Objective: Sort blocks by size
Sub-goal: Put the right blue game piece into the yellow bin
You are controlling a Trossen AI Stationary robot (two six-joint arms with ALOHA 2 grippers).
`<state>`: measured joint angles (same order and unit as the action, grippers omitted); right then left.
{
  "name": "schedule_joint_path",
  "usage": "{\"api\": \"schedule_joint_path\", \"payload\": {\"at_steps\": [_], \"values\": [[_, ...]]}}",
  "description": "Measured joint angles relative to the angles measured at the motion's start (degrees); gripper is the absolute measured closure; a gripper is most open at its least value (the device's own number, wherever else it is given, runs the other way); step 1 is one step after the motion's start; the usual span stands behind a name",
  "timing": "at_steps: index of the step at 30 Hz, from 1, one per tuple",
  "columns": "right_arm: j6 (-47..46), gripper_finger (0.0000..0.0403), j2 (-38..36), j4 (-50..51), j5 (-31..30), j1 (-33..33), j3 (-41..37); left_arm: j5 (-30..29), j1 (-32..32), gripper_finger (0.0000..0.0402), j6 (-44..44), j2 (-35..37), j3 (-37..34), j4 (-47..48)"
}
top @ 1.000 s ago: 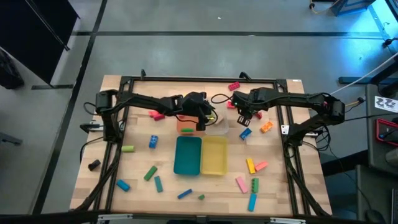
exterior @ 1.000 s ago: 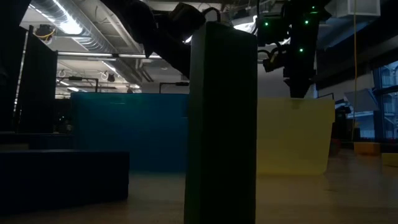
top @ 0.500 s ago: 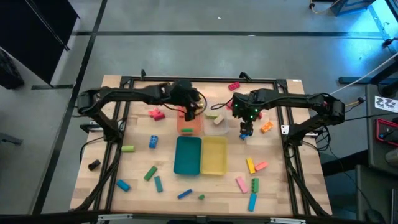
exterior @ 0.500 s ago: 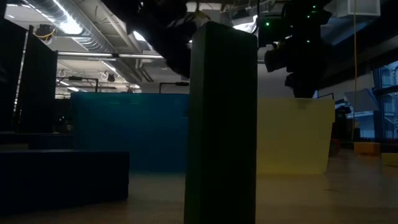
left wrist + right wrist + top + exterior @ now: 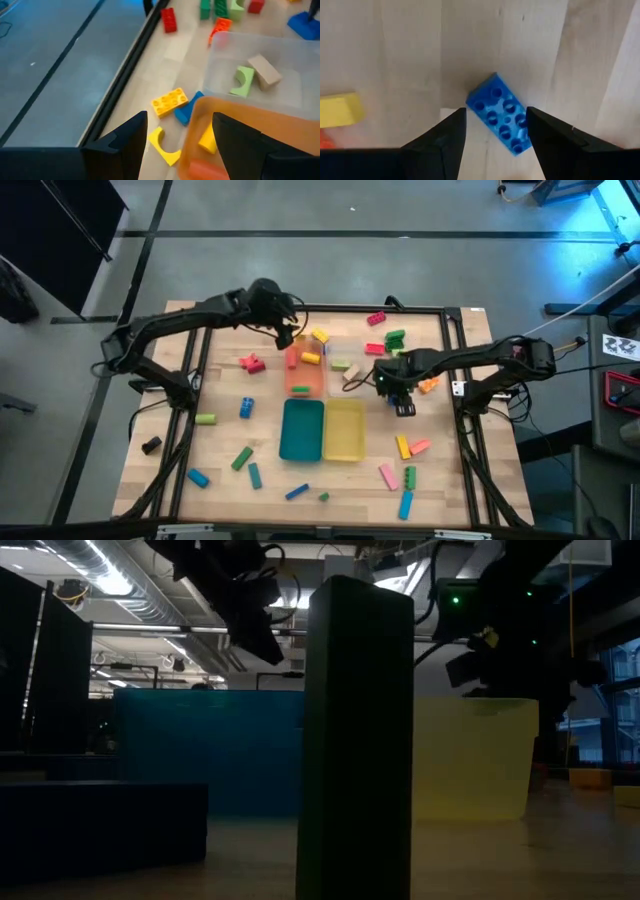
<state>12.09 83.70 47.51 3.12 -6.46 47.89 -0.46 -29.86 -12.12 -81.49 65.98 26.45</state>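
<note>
Coloured blocks lie scattered over the wooden table (image 5: 225, 450). A blue brick (image 5: 506, 126) lies flat, studs up, right of the clear tray (image 5: 348, 376). My right gripper (image 5: 495, 119) points straight down over it, open, one finger on each side and apart from it; in the high view this gripper (image 5: 401, 402) hides the brick. My left gripper (image 5: 287, 337) hangs open and empty, raised over the far end of the orange tray (image 5: 303, 378). In its wrist view my left gripper (image 5: 179, 127) looks down on a yellow brick (image 5: 169, 101) and a yellow arch piece (image 5: 162, 146).
A teal tray (image 5: 302, 430) and a yellow tray (image 5: 345, 430) sit side by side at the table's middle. The clear tray holds a green and a tan piece (image 5: 252, 77). Loose blocks lie near the front edge (image 5: 400, 480) and at the left (image 5: 250, 363). Black frame rails (image 5: 320, 308) border the table.
My left gripper has risen and drawn back from over the orange and clear trays toward the table's far left. My right gripper has gone toward the near edge and down, turning about its own axis, and now stands over the blue brick.
</note>
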Motion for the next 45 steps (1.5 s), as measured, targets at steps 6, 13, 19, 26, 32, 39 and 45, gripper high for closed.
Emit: {"api": "schedule_joint_path", "payload": {"at_steps": [6,13,19,26,32,39,45], "values": [[1.93,0.0198,-0.04,-3.38,-5.67,1.71,-2.15,0.20,-1.87,0.0192,2.92,0.63,0.00,0.12],[2.83,0.0198,-0.09,-2.27,-5.02,1.71,-2.09,0.25,-1.51,0.0192,3.02,0.63,0.00,0.49],[8.55,0.0198,-0.04,-1.27,-5.01,1.57,-0.36,0.27,-1.13,0.0192,3.15,0.63,0.00,0.49],[11.36,0.0198,-0.04,3.08,-4.62,1.57,0.33,0.25,-1.15,0.0192,3.52,0.61,0.00,0.49],[16.70,0.0198,-0.04,3.23,-4.47,1.60,-0.72,0.25,-1.15,0.0192,3.24,0.61,0.00,0.49],[16.93,0.0198,-0.04,-0.48,-4.46,1.60,-3.05,0.27,-1.15,0.0192,3.17,0.61,0.00,1.23],[16.95,0.0198,-0.04,-4.27,-4.42,1.60,-5.81,0.27,-1.15,0.0192,3.18,0.61,0.00,1.67]]}}
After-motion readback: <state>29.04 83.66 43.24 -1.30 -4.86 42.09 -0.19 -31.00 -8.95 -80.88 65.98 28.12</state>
